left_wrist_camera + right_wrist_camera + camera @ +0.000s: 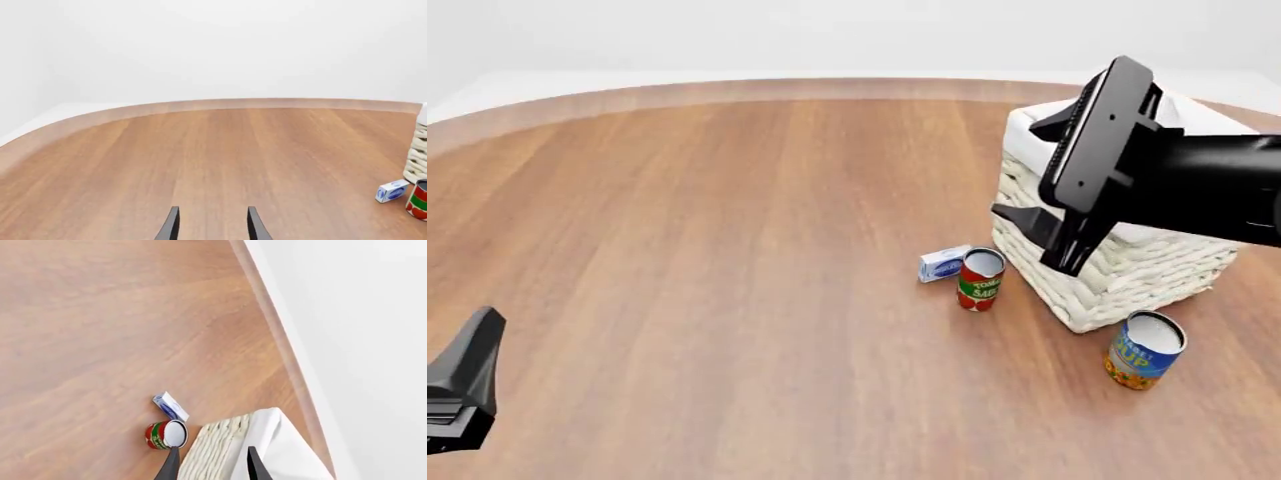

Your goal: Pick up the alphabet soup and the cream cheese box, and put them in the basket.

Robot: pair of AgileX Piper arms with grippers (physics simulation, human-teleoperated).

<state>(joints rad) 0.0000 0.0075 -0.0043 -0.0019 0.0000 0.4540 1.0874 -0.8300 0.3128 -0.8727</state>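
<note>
The wide blue and yellow-orange alphabet soup can (1144,350) stands upright by the near corner of the square cream-white woven basket (1114,270). The small flat blue-and-white cream cheese box (944,263) lies on its side left of the basket, long axis pointing toward the slim red-and-green can (980,279) it touches. Bare brown wooden table (721,250) opens wide to the left. The right gripper (1048,175) hangs over the basket, fingers apart, empty. The left gripper (212,225) sits low at the near left, fingers apart.
</note>
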